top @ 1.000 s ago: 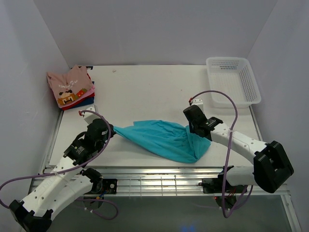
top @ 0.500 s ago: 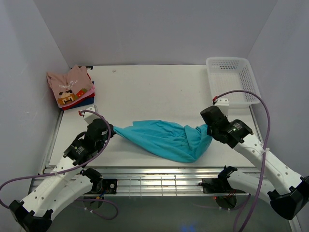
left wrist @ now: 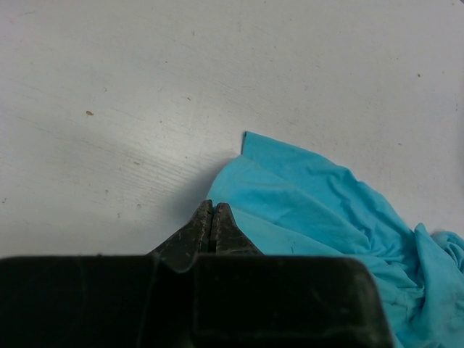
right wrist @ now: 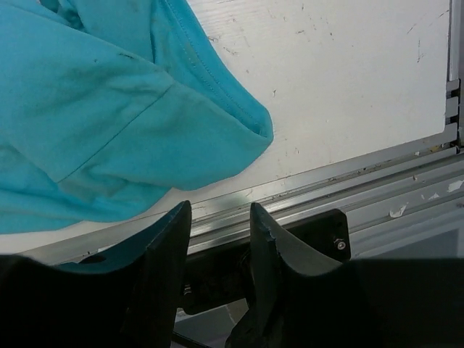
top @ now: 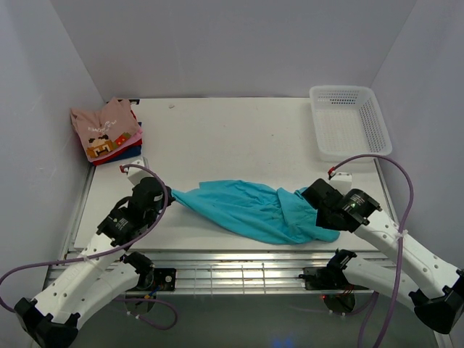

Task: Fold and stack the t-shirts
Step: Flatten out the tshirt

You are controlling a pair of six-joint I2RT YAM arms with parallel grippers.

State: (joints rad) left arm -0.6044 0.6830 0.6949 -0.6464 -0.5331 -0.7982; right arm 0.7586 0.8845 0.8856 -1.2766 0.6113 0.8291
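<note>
A teal t-shirt point(top: 246, 210) lies bunched across the near part of the table point(top: 232, 138). Its left end tapers to a point at my left gripper point(top: 167, 196). In the left wrist view that gripper point(left wrist: 211, 206) is shut, its tips pinching the edge of the teal cloth point(left wrist: 319, 210). My right gripper point(top: 326, 222) hovers over the shirt's right end near the front rail. Seen from the right wrist, it point(right wrist: 219, 210) stands open with nothing between its fingers, and the teal cloth point(right wrist: 94, 109) lies just beyond them. Folded t-shirts point(top: 107, 130), pink on top, are stacked at the back left.
A white mesh basket point(top: 349, 119) stands at the back right corner. The metal front rail point(right wrist: 377, 174) runs directly under my right gripper. White walls close in the table on the left, the back and the right.
My right gripper moved right and toward the front edge, dragging the shirt's right end with it, then opened and let the cloth go. The left gripper stayed where it was.
</note>
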